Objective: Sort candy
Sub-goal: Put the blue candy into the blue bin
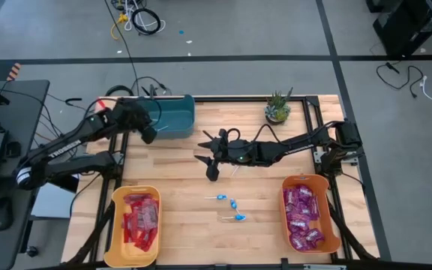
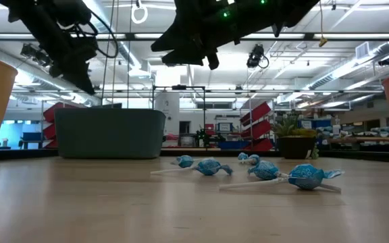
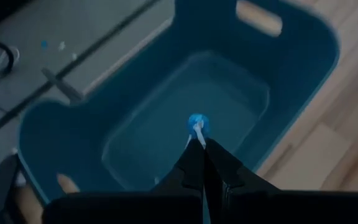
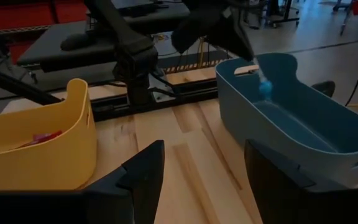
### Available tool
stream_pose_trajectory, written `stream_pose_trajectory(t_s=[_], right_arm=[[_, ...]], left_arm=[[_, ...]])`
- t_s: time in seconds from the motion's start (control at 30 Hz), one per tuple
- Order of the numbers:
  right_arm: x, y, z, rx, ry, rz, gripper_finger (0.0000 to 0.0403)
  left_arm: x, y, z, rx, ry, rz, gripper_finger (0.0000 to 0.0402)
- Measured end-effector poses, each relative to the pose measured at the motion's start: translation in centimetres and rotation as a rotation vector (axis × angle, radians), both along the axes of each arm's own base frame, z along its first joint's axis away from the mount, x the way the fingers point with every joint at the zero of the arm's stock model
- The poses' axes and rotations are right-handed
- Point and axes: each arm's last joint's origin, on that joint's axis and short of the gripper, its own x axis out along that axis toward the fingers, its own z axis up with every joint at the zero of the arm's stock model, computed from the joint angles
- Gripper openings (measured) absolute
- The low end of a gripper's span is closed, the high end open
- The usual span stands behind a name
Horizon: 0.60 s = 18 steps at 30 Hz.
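My left gripper (image 3: 201,146) hangs over the teal bin (image 3: 291,56), jaws pressed together on the thin white stick of a blue lollipop (image 3: 197,124). The wrapped blue head sticks out just past my fingertips, above the bin's bare floor. From the right wrist view the same lollipop (image 4: 265,89) dangles below that gripper, inside the bin's rim.

My right gripper (image 4: 201,168) is raised off the table near its middle, jaws half open, nothing between them. Wooden tabletop (image 4: 185,149) shows through the gap; the teal bin lies ahead to one side of the jaws, the yellow bin (image 4: 55,155) to the other.

Loose blue lollipops (image 1: 232,205) lie on the table near the right gripper, toward the front edge, between the yellow bin and the orange bin (image 1: 285,217). Low view shows at least four, all flat on the wood, sticks touching the surface.

Yellow bin holds red packets (image 1: 141,219). Orange bin holds purple-magenta packets (image 1: 302,216).

Small potted plant (image 1: 277,107) stands at the far edge, well apart from both grippers.
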Motion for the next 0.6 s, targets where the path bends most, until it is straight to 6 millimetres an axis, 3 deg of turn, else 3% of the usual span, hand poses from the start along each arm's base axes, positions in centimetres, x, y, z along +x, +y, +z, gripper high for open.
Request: stream_pose_trajectory(t_s=[0.6], right_arm=[[0.1, 0.0, 0.2, 0.009, -0.024, -0.002, 0.0209]], left_arm=[[0.4, 0.5, -1.5, -0.135, 0.208, 0.043, 0.0]])
